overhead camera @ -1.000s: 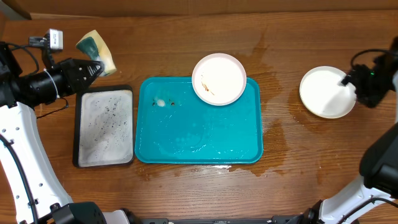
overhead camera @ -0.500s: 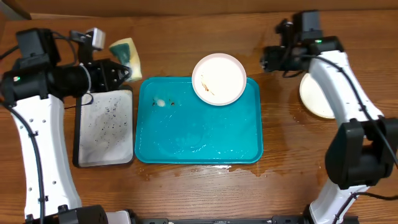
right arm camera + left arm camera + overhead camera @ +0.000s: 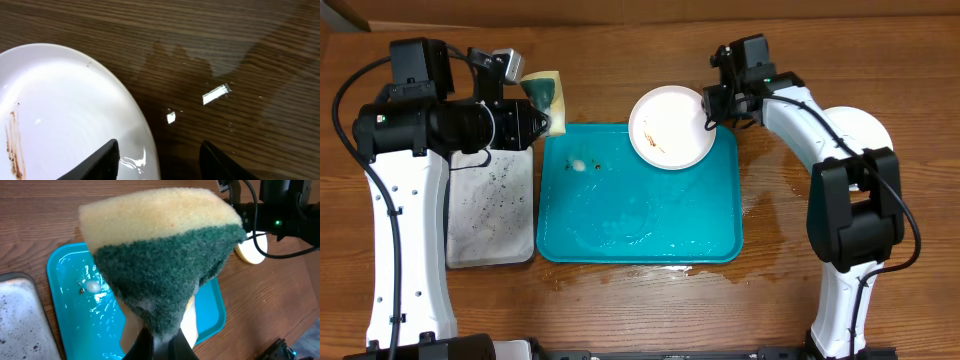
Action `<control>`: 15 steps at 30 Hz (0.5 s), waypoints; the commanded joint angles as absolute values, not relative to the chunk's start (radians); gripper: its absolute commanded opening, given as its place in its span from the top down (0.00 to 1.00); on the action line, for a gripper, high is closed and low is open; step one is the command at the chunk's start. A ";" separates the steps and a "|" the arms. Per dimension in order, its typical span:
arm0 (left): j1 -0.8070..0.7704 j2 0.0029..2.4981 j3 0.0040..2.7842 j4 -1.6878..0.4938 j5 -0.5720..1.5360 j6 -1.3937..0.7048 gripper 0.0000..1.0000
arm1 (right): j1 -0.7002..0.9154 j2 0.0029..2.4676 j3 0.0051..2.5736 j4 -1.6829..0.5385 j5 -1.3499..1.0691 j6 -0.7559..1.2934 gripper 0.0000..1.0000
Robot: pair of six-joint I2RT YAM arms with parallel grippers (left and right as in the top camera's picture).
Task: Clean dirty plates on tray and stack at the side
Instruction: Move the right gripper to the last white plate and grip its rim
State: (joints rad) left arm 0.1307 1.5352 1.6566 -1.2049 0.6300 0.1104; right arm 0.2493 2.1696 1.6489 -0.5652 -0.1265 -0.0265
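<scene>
A white plate (image 3: 670, 127) with brown smears sits on the far right corner of the teal tray (image 3: 640, 215). My right gripper (image 3: 708, 112) is open, and its fingers straddle the plate's right rim, as the right wrist view (image 3: 160, 160) shows with the plate (image 3: 65, 110) between them. My left gripper (image 3: 535, 120) is shut on a yellow-and-green sponge (image 3: 545, 95) just off the tray's far left corner. The sponge (image 3: 160, 255) fills the left wrist view above the gripper (image 3: 157, 347). A pale plate (image 3: 250, 254) lies on the table at the right side; overhead, my right arm hides part of it.
A black-rimmed tray (image 3: 490, 205) with soapy white inside lies left of the teal tray. Small food bits (image 3: 582, 165) and water lie on the teal tray's floor. The wood right of the tray (image 3: 770, 200) is wet.
My right arm swung from the side plate in to the plate on the tray. My left arm carried the sponge right, to the teal tray's corner.
</scene>
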 commanded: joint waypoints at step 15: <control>0.124 1.520 1.671 -1.208 0.566 0.104 0.96 | 0.262 2.191 1.640 -0.578 -0.133 -0.030 0.66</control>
